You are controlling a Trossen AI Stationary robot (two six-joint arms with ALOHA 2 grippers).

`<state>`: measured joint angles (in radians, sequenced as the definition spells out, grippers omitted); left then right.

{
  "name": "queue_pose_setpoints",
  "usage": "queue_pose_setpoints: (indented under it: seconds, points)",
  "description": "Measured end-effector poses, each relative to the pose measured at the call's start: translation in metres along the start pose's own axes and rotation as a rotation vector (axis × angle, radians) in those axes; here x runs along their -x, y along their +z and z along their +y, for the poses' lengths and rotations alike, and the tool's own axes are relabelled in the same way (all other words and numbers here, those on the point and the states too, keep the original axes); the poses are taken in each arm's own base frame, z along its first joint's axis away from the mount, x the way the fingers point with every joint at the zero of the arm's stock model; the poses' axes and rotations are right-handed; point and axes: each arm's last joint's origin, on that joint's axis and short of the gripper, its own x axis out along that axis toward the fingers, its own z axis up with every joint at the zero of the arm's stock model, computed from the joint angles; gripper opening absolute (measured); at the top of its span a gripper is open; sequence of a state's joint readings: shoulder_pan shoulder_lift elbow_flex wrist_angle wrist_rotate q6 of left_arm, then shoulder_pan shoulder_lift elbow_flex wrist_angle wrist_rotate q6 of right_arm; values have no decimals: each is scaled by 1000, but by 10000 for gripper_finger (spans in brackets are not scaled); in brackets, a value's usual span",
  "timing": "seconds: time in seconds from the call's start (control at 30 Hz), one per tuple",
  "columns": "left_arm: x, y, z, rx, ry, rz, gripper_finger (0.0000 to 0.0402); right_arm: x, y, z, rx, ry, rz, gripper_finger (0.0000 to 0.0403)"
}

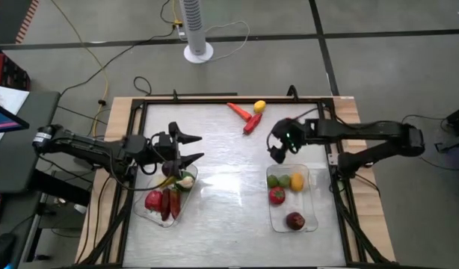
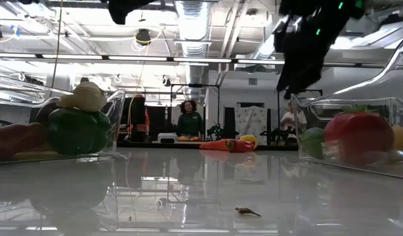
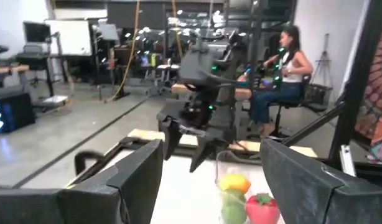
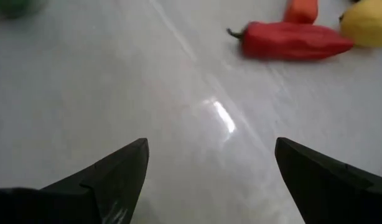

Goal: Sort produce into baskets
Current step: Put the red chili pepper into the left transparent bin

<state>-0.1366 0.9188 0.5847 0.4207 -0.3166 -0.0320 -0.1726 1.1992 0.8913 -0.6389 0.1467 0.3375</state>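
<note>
Three loose produce pieces lie on the table near its far edge: an orange carrot (image 1: 238,109), a red pepper (image 1: 250,124) (image 4: 293,40) and a yellow lemon (image 1: 259,106) (image 4: 367,23). The left clear basket (image 1: 140,211) holds red, green and white pieces. The right clear basket (image 1: 310,196) holds green, yellow and red fruit. My left gripper (image 1: 200,147) (image 3: 211,149) hangs open and level over the left basket's far end, with nothing between its fingers. My right gripper (image 1: 276,149) (image 4: 209,149) stands open above bare table, between the right basket and the red pepper.
A black frame (image 1: 214,99) runs round the table top. A white fan base (image 1: 198,51) stands on the floor beyond the far edge. A small dark scrap (image 2: 247,211) lies on the table near the front. People sit in the room behind.
</note>
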Motion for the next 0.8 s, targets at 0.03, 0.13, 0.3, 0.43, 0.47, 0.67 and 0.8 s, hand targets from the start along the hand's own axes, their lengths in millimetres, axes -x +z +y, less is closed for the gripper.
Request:
queue_pose_setpoints:
  seconds: [0.03,0.13,0.3,0.43,0.47,0.67,0.8]
  points:
    - [0,-1,-1,0,9,10,254,-7,0,-8,-8,6,-10,374]
    - [3,-4,-7,3,24,29,254,-18,0,-30,-31,-23,-44,374]
    - [12,-5,-21,-20,56,53,254,-21,7,-65,-79,-87,-104,374]
    - [18,-9,-28,-12,101,91,254,-31,12,-83,-117,-80,-137,374]
    - [19,-10,-30,-11,96,98,254,-37,14,-83,-119,-47,-134,374]
    - [22,-11,-36,35,71,107,254,-80,40,-58,14,30,-20,374]
    - [25,-11,-40,32,58,110,254,-103,62,-36,183,-59,88,374]
